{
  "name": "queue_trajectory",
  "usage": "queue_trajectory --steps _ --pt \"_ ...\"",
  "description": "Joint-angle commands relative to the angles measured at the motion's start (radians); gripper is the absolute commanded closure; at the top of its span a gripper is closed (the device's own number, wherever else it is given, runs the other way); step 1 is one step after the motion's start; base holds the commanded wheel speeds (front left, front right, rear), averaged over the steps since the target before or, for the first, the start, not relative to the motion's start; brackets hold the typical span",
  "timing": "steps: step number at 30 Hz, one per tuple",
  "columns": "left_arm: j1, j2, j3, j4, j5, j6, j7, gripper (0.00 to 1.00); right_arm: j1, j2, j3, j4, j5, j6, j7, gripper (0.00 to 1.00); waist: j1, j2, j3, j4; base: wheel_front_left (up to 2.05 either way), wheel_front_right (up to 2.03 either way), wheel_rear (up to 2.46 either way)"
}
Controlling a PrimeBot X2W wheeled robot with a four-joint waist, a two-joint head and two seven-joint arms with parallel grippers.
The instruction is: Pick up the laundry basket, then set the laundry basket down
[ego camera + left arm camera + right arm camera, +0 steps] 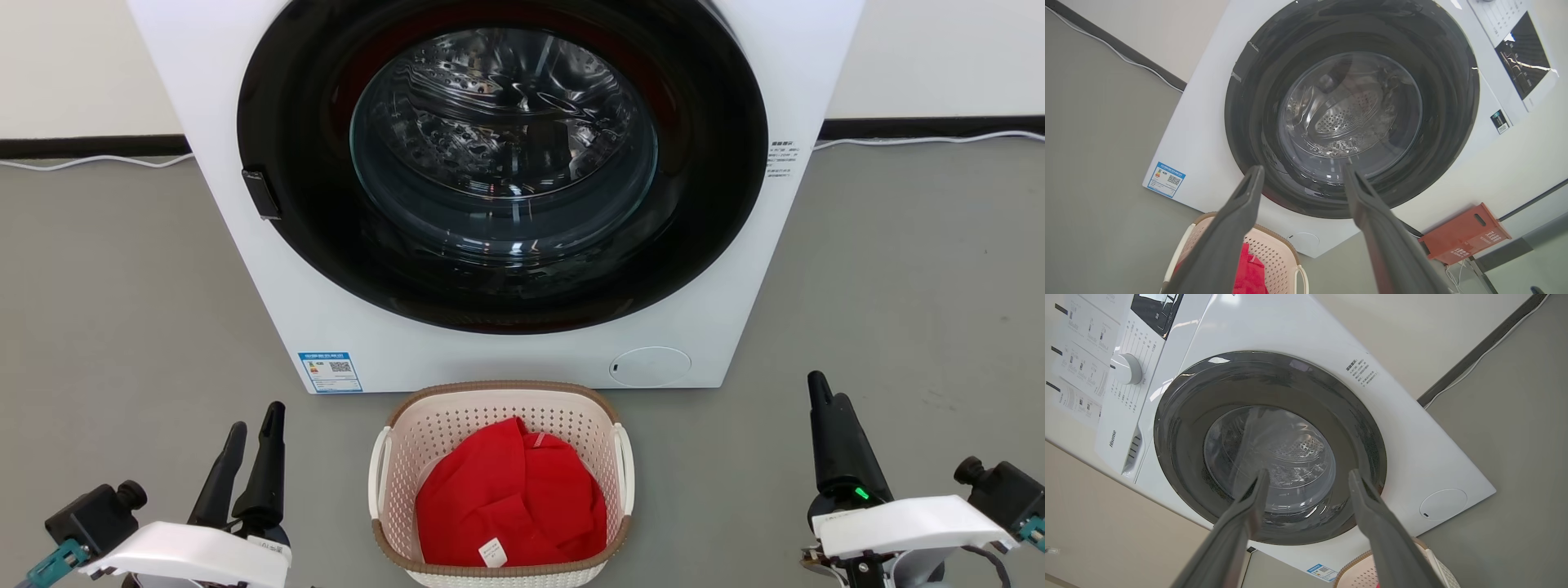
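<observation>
The laundry basket (pixel 457 425), cream-white and perforated with a brown rim and white side loop handles, stands on the grey floor just before the washing machine. A red garment (pixel 510 498) lies inside it. My left gripper (pixel 257 418) hovers left of the basket, open and holding nothing. My right gripper (pixel 824 390) is farther off on the basket's right, also open and holding nothing. In the left wrist view the spread gripper (pixel 1303 167) points at the machine door, with the basket (pixel 1274 253) low on the left. The right wrist gripper (pixel 1309 472) is likewise spread, and the basket's corner (pixel 1361 573) peeks in at the bottom.
A white front-loading washing machine (pixel 506 359) with a dark round door, shut, stands directly behind the basket. A white cable (pixel 82 161) runs along the wall base. A red box (pixel 1466 232) sits to the machine's right. Grey floor lies on both sides.
</observation>
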Motion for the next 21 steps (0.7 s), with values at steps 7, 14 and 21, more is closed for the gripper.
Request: queue_trajectory --steps 7,14,21 --pt "-0.034 0.027 0.019 -0.046 0.105 -0.002 -0.030 0.00 -0.032 -0.010 0.020 -0.056 -0.143 0.005 -0.032 0.00 0.0000 0.0000 0.001 -0.001 0.00 0.00 0.00" --pt "-0.034 0.037 0.014 -0.051 0.178 -0.002 -0.050 0.00 -0.031 -0.011 0.030 -0.073 -0.236 0.005 -0.052 0.00 0.0000 0.0000 0.003 -0.002 0.00 0.00 0.00" --pt "-0.034 0.049 0.004 -0.057 0.239 -0.002 -0.068 0.00 -0.029 -0.011 0.038 -0.085 -0.308 0.006 -0.070 0.00 0.0000 0.0000 0.002 -0.002 0.00 0.00 0.00"
